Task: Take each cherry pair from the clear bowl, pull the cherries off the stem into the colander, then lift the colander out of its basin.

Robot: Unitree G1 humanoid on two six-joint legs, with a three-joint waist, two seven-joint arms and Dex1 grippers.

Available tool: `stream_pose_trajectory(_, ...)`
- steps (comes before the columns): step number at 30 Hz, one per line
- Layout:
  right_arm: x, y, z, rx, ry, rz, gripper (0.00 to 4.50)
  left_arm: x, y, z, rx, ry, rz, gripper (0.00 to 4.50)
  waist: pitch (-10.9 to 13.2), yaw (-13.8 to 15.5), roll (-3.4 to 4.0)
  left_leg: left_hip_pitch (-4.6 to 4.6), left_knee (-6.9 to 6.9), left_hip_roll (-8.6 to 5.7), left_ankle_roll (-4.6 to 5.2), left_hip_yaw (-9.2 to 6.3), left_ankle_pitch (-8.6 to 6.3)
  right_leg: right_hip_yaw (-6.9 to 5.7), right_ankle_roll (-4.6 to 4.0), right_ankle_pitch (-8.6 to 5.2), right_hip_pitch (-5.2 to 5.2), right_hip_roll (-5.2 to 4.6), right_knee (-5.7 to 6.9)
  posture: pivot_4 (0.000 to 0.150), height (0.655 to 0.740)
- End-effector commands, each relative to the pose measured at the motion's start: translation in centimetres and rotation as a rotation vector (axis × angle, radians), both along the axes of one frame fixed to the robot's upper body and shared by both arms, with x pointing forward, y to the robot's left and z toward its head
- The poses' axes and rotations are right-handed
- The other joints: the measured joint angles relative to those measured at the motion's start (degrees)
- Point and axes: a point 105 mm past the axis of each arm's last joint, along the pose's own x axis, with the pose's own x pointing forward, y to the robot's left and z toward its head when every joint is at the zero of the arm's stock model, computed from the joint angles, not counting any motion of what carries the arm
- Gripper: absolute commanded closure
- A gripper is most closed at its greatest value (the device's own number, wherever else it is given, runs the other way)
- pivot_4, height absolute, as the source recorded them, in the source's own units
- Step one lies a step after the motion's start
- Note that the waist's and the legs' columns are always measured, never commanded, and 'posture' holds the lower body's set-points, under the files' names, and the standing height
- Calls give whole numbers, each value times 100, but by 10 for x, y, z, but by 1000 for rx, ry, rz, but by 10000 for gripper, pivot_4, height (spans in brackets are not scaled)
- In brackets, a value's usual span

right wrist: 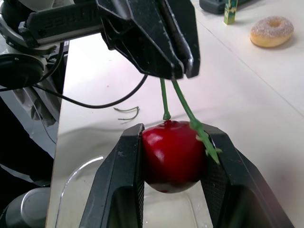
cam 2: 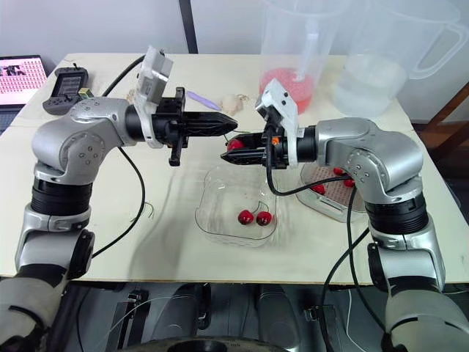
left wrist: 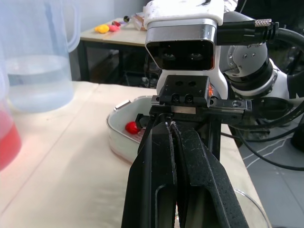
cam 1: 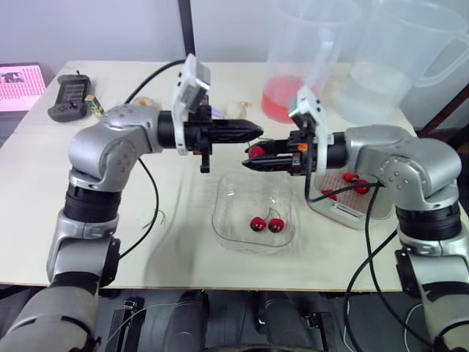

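Mid-frame, above the bowl [cam 1: 222, 220], the right gripper [right wrist: 175, 134] clamps a cherry [right wrist: 173, 161] and the left gripper [cam 1: 256, 132] pinches its stem [right wrist: 164, 97]. Another pair [cam 1: 266, 224] lies in the bowl.

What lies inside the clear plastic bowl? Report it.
One pair of red cherries with green stems lies in the clear plastic bowl. Nothing else shows; nothing covers it.

Table [cam 1: 44, 220], clear bowl [cam 1: 220, 220], basin [cam 1: 344, 220], pink jug [cam 1: 293, 73], water jug [cam 1: 396, 66]
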Motion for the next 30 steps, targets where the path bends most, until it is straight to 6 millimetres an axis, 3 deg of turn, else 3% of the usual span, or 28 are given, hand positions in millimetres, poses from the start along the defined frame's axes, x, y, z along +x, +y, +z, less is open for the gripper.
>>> stream_pose_trajectory(1,0,-8,-4,-22,4,-33,34129,-4,2,19,-31,-78,-8,45000,0,0,0,0,0,0,0,0,0,0,0,0,0,0,0,1500,7321)
stream_pose_trajectory(12,-3,-14,-11,-30,26,-50,34129,-3,2,21,-35,-80,-10,45000,0,-3,0,0,0,0,0,-1,0,-1,-1,0,0,1,-1,1500,7321)
stream_pose_trajectory(16,-1,-25,-8,-46,9,-81,34129,-3,3,21,-33,-82,-4,45000,0,1,0,0,0,0,0,0,0,0,0,0,0,0,-1,1500,7321)
stream_pose_trajectory(20,-1,-58,7,-120,-48,-148,34129,-2,7,21,-29,-85,11,45000,0,25,0,-2,1,-1,0,1,0,0,-1,-1,0,-3,-4,1500,7321)
stream_pose_trajectory(24,5,-109,17,-284,-115,-299,34129,-3,15,19,-26,-80,32,45000,0,12,0,-3,-1,-2,0,6,0,1,-2,-2,0,-6,-11,1500,7321)
stream_pose_trajectory(27,12,-151,8,-442,-129,-412,34129,-3,21,16,-25,-74,49,45000,0,-1,-1,0,-2,-1,0,6,0,0,-5,-4,0,-4,-12,1500,7321)
stream_pose_trajectory(30,14,-170,-10,-524,-96,-437,34129,-3,23,14,-31,-69,60,45000,0,-33,-1,3,-2,-1,0,9,0,2,-6,-4,0,-4,-11,1500,7321)
